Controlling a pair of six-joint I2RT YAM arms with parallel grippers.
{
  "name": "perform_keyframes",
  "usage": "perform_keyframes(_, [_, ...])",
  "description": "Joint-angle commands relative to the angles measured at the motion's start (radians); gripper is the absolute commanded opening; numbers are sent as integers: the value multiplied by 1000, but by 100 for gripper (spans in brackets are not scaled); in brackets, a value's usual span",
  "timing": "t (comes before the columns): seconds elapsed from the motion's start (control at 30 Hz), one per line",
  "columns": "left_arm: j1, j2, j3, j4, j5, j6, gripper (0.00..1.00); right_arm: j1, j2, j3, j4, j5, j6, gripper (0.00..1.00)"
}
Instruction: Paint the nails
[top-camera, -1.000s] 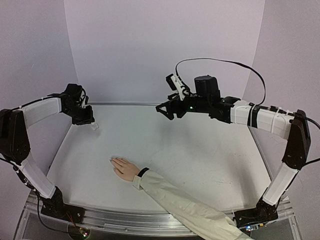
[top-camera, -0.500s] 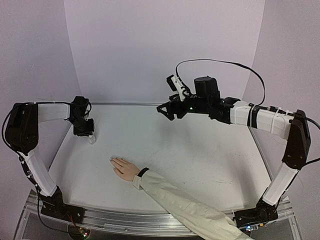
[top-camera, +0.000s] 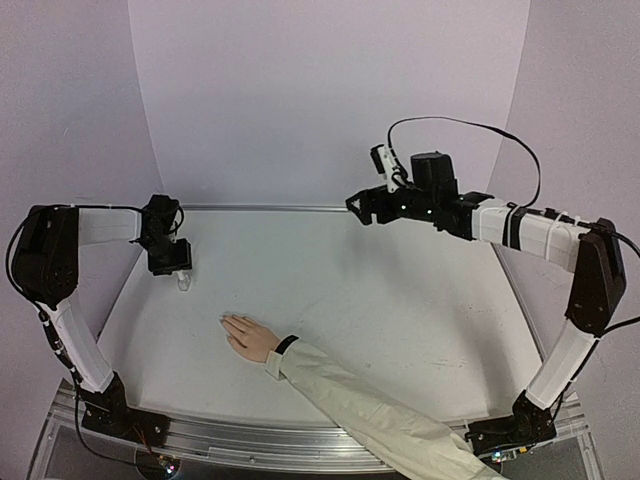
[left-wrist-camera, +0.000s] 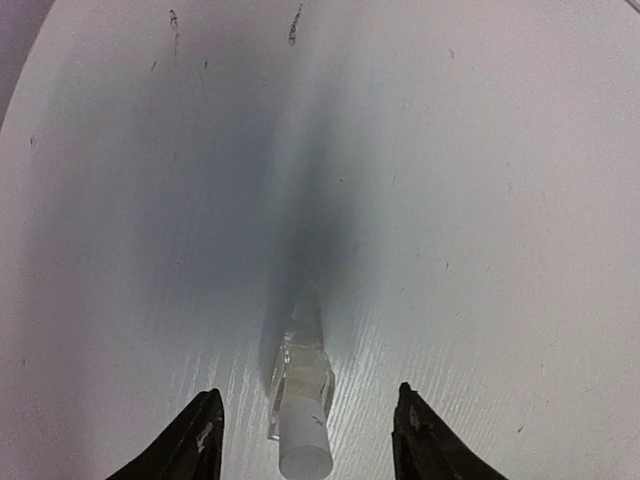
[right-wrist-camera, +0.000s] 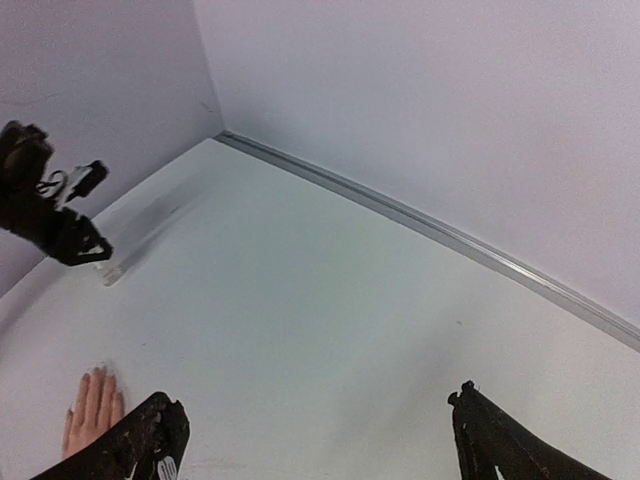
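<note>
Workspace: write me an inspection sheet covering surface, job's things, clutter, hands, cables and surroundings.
Surface: white table, faint dark scuffs.
Job's things: person's hand lies flat at near left; nails too small to judge.
Clutter: small bottle on the table at far left.
Hands: left hand open, fingers either side of the small bottle, not touching it; right hand open, empty, aloft at the far side.
Cables: black cable loops above the right arm.
Surroundings: plain pale walls; metal rail at the near edge.
</note>
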Motion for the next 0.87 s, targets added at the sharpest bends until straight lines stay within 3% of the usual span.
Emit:
perform_keyframes(0.0, [4, -58, 8, 27, -35, 4, 65, -173, -71, -31, -49, 81, 118, 94])
perform_keyframes(0.3, [12, -317, 52, 85, -116, 82, 90, -535, -230, -198, -104, 151, 112, 98])
perform_keyframes(0.57, [13, -586, -42, 293, -107, 170, 96, -542, -386, -294, -12, 195, 72, 98])
perform_keyframes(0.83, [13, -653, -65, 312, -128, 205, 96, -542, -446, -341, 44, 200, 95, 98])
